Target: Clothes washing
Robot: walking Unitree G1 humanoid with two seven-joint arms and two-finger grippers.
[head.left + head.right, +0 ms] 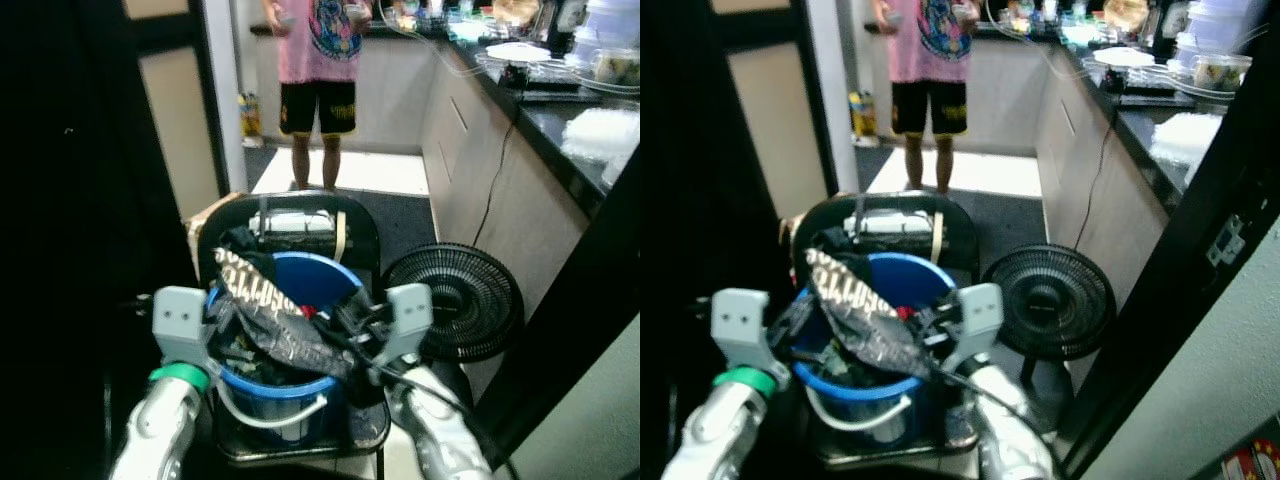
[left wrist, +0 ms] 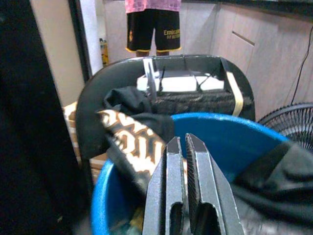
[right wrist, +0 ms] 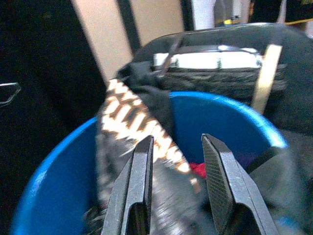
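A blue bucket [image 1: 305,278] stands on the seat of a black chair [image 1: 361,234] just before me, heaped with dark clothes. A black garment with a white and orange pattern [image 1: 252,288] drapes over its far-left rim and across the pile. My left gripper [image 2: 185,141] hovers over the bucket's near side, pointing at that garment; it is shut, with nothing seen between the fingers. At the bucket's right side my right gripper [image 3: 177,141] is open above the patterned garment [image 3: 132,125] and a bit of red cloth [image 3: 198,170].
A black floor fan [image 1: 455,300] stands right of the chair. A person in a pink shirt and black shorts [image 1: 318,70] stands in the passage ahead. A cluttered kitchen counter [image 1: 545,115] runs along the right. A dark door fills the left, with a cardboard box [image 1: 205,215] behind the chair.
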